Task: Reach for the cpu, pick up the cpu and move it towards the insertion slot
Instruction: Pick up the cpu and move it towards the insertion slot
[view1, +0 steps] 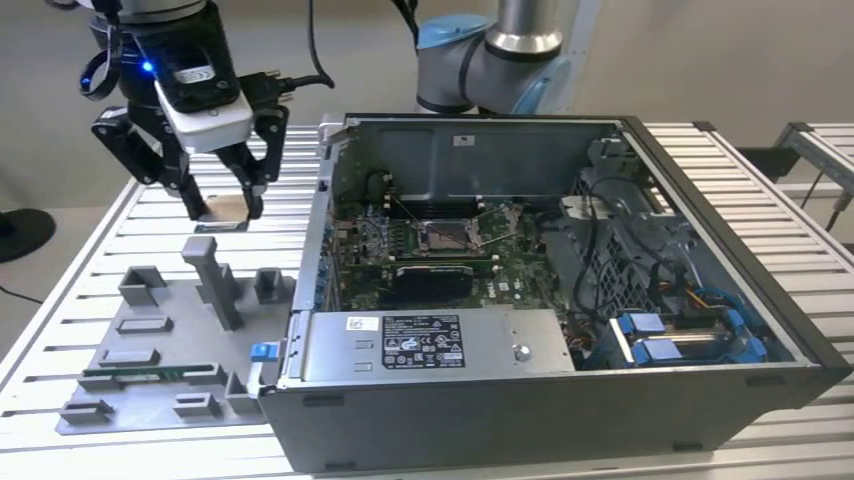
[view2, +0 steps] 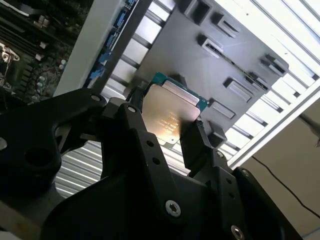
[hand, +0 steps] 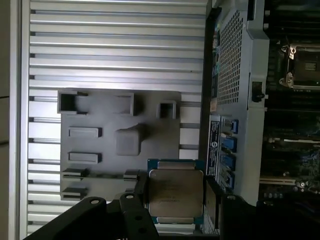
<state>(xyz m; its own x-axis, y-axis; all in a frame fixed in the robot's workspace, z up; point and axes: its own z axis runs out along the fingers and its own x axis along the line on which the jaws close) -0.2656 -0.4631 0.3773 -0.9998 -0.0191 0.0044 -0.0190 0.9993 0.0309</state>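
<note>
Upper left in the exterior view, the claw (view1: 227, 213) clamps the cpu (view1: 228, 205) (held flat, above the slatted surface (view1: 140, 225)), and the insertion slot (view1: 445, 236) lies well apart toward frame centre.

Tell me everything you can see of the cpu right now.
The cpu is a flat square chip with a silvery metal lid, faintly printed, on a teal-green rim. The claw is shut on two of its opposite edges, and the lid faces both wrist cameras. It looks raised above the grey tray, to the exterior view's left of the case. Nothing else touches it.
</note>
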